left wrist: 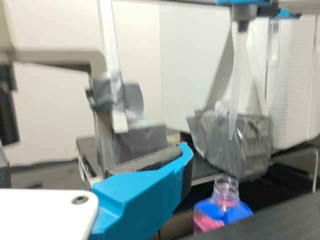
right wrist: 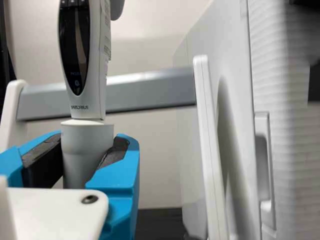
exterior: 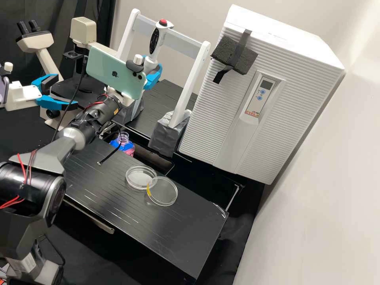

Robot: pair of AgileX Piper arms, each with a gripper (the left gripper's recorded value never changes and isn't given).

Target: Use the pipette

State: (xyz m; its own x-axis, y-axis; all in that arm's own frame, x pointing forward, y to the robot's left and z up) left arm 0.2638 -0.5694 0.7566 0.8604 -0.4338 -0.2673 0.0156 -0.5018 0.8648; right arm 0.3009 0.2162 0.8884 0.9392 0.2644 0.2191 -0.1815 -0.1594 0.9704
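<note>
Two blue fingers of the right gripper (right wrist: 82, 157) are pressed onto the white collar of the pipette (right wrist: 82, 60), which stands upright in the grip. In the high view this gripper (exterior: 147, 76) sits above the bottle (exterior: 126, 143). The clear tip (left wrist: 236, 85) hangs point-down over the bottle's open mouth, apart from it. The pipette body carries a dark window and small print on its side.

Left gripper (exterior: 63, 92): fingers spread, nothing between them. It is well to the left of the bottle and higher. One finger (left wrist: 145, 195) shows close up in its own wrist view.

Containers:
- The bottle (left wrist: 222, 210) is uncapped, with a clear neck, blue on its body and pink liquid inside.
- A rear dish (exterior: 140, 177) and a front dish (exterior: 162, 191), both clear and round, lie on the black board (exterior: 158, 229) in front of the bottle. Their rims overlap, with a short yellow strip at the overlap. Their contents cannot be told.

Surroundings:
- A mint-green phone (exterior: 114, 75) is mounted on the right arm, above the bottle.
- A white stand (exterior: 190, 75) with grey-taped feet is behind the bottle.
- A white ribbed cabinet (exterior: 285, 118) is to the right of the bottle. Its front panel has a small display, two round buttons and a line of red print.
</note>
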